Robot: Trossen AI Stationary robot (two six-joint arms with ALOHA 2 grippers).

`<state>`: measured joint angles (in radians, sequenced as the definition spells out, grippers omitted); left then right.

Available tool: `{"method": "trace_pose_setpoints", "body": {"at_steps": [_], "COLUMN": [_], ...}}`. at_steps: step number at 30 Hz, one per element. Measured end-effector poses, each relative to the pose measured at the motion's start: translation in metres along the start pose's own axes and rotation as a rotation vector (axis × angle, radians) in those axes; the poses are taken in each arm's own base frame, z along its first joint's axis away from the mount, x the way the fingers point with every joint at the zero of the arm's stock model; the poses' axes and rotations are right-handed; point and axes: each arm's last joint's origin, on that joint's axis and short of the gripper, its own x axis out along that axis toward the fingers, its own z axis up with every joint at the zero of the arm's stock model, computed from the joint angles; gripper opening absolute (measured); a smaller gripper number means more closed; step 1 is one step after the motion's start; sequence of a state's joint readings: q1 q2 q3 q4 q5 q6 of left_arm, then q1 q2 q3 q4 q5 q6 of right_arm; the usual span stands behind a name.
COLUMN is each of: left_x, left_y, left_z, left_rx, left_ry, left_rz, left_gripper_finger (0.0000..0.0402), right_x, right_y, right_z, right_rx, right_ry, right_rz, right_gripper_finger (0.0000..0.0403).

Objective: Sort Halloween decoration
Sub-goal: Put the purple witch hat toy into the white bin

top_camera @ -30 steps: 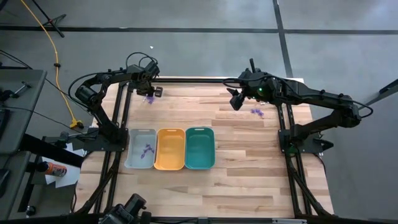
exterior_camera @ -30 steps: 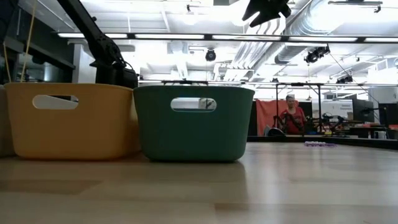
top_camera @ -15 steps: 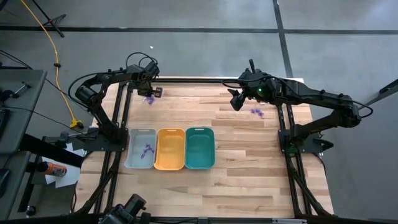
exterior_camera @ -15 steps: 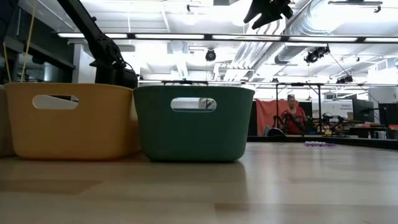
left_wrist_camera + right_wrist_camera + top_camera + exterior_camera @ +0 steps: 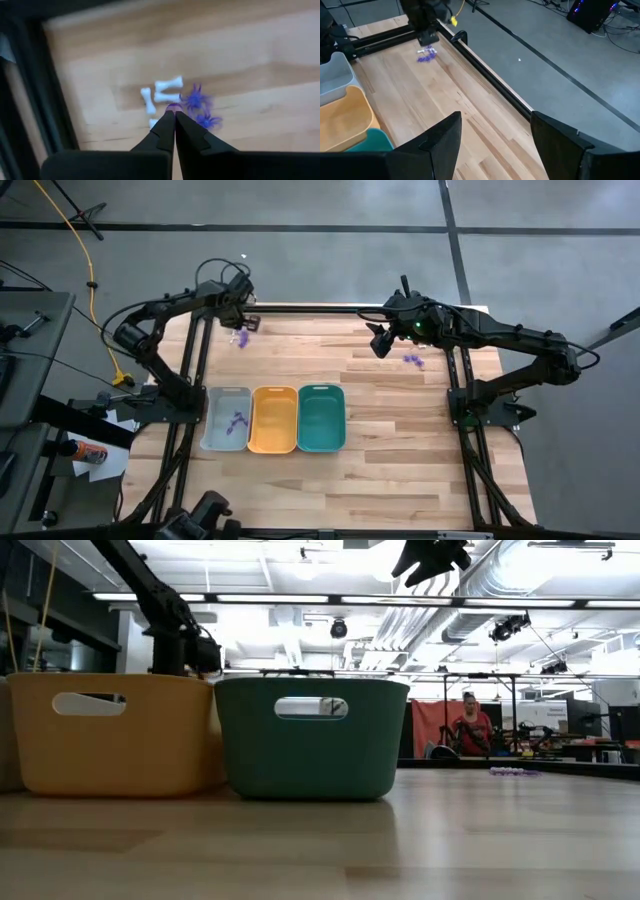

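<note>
Now the left end effector (image 5: 174,114) pinches shut over the far-corner pile.
Nearest the desk's (image 5: 400,460) front, purple pieces lie in the grey plastic tray (image 5: 212,432); farther, tiny purple spiders (image 5: 196,100) and white bones (image 5: 168,84) look light, stiff, slippery, best nipped mid-body. Whether one is caught, I cannot tell. Right end effector (image 5: 495,135) hangs spread.

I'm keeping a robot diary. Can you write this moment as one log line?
left claw: shut, tips at small purple spider piece | right claw: open, raised | grey plastic tray: purple pieces inside

Grey floor (image 5: 330,205) crossed by dark seams surrounds the wooden counter (image 5: 400,470). Bright ceiling lights (image 5: 300,598) and ducts hang overhead; a yellow cable (image 5: 85,255) trails at ten o'clock.
</note>
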<state>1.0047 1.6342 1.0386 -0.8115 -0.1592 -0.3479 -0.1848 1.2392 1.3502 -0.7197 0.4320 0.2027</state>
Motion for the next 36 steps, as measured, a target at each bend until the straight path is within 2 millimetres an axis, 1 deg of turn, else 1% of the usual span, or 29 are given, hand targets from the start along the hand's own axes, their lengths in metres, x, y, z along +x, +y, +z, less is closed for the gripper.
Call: {"method": "trace_pose_setpoints", "body": {"at_steps": [3,5,8,11,13,16,21,24,26,29,33,36], "left_x": [-0.021,-0.038,-0.069,-0.104,-0.127,-0.163,-0.22,-0.249,-0.264,-0.279,-0.291,-0.296], "left_y": [0.005,0.008,0.011,0.01,0.007,0.001,-0.01,-0.014,-0.015,-0.02,-0.03,-0.039], "left_z": [0.004,0.007,0.007,0.0,-0.008,-0.026,-0.063,-0.086,-0.1,-0.118,-0.135,-0.142], "left_rx": [-0.019,-0.027,-0.032,0.008,0.052,0.147,0.304,0.386,0.442,0.502,0.582,0.62], "left_ry": [-0.069,-0.126,-0.219,-0.327,-0.407,-0.55,-0.801,-0.919,-0.979,-1.024,-1.037,-1.047], "left_rz": [-0.032,-0.071,-0.158,-0.248,-0.327,-0.503,-0.804,-0.977,-1.076,-1.2,-1.33,-1.382], "left_gripper_finger": [0.0,0.0,0.0,0.0,0.0,0.0,0.0,0.0,0.0,0.0,0.0,0.0], "right_x": [0.0,0.0,0.0,0.0,0.0,0.0,-0.001,-0.001,-0.002,-0.005,-0.011,-0.015], "right_y": [0.0,0.0,0.0,0.0,0.001,0.001,0.002,0.005,0.008,0.012,0.018,0.021], "right_z": [0.0,0.0,0.0,0.001,0.003,0.006,0.011,0.015,0.019,0.026,0.036,0.041], "right_rx": [-0.001,-0.002,-0.001,0.0,-0.002,-0.001,0.003,-0.002,-0.01,-0.01,-0.014,-0.017], "right_ry": [0.0,0.0,-0.002,-0.012,-0.027,-0.056,-0.108,-0.141,-0.175,-0.238,-0.331,-0.392], "right_rz": [0.0,0.0,0.001,0.003,0.006,0.014,0.033,0.109,0.189,0.336,0.537,0.594], "right_gripper_finger": [0.0233,0.0233,0.0233,0.0233,0.0233,0.0233,0.0233,0.0233,0.0233,0.0233,0.0233,0.0233]}}
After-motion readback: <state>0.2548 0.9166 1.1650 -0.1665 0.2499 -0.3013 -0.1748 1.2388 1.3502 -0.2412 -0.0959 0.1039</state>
